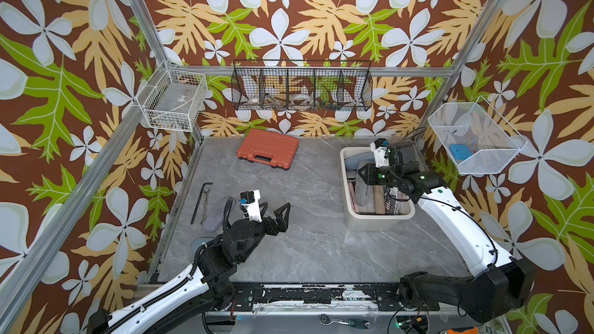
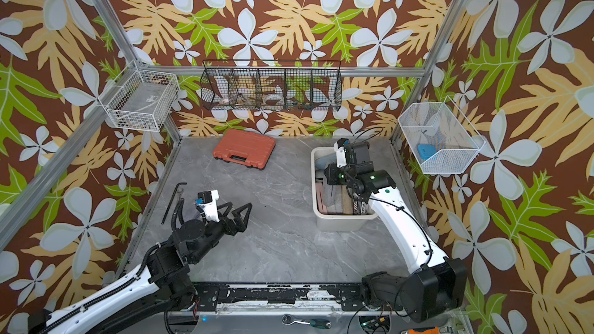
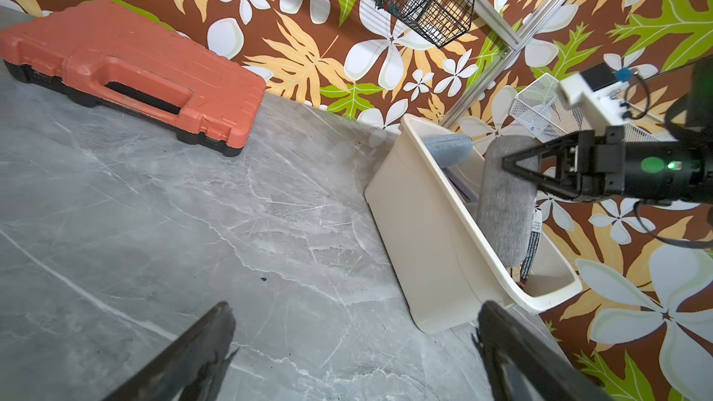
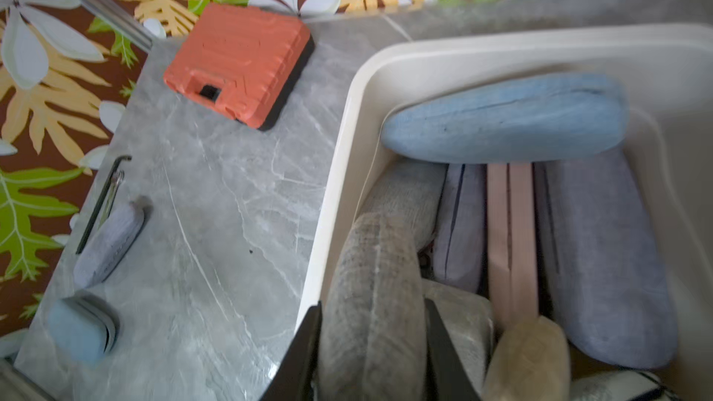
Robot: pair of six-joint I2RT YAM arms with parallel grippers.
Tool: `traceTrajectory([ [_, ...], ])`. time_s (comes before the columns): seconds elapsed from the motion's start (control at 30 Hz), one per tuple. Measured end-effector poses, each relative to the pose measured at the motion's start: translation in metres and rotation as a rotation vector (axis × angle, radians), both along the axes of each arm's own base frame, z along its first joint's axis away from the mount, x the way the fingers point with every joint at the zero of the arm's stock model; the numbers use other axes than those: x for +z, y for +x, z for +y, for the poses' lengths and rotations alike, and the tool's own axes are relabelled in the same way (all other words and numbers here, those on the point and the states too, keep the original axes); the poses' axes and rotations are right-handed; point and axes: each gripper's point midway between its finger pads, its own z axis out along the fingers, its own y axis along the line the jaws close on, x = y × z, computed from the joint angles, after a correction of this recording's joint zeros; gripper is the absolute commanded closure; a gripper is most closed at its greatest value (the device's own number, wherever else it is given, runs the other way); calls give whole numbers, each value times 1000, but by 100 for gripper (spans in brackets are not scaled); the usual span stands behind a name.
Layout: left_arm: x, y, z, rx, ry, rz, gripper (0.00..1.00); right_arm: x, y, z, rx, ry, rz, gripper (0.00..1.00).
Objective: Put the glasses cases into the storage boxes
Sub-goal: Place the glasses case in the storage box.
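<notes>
while my right gripper (image 4: 372, 322) clamps a grey case (image 4: 372, 256) inside the tub (image 4: 339, 156) rim, my left gripper (image 1: 276, 209) gapes empty, well apart.

Orange toolcase (image 1: 268, 148) flat at back; black hex key (image 1: 197, 204) lying left.

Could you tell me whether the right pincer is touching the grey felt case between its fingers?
Touching. The right wrist view shows the right pincer closed on both sides of the grey felt case, with no gap.
</notes>
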Motion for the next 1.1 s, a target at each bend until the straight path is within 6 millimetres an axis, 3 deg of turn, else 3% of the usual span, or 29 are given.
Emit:
traceTrajectory([
  [0.13, -2, 0, 2, 7, 10, 6, 0, -30, -13, 6, 52, 4, 83, 68],
  [0.23, -4, 0, 4, 16, 17, 10, 0, -44, -19, 9, 67, 15, 118, 44],
  [0.33, -4, 3, 8, 45, 24, 14, 0, -50, -24, 7, 65, 2, 150, 36],
  [0.4, -2, 6, 13, 86, 22, 27, 0, -44, -25, 3, 50, -7, 137, 35],
  [0.5, 2, 14, 29, 180, 27, 60, 0, -11, -21, -6, -6, -13, 45, 35],
  [0.6, 0, 29, 57, 309, 29, 115, 0, 23, -19, -16, -51, -19, -56, 35],
  [0.73, -24, 49, 106, 491, 52, 236, 0, 48, -28, -21, -88, -14, -131, 33],
  [0.83, -47, 58, 150, 623, 53, 338, 0, 58, -40, -17, -78, -1, -175, 27],
  [1.1, -98, 87, 234, 838, 96, 573, 0, 71, -57, -8, -49, 69, -224, 21],
])
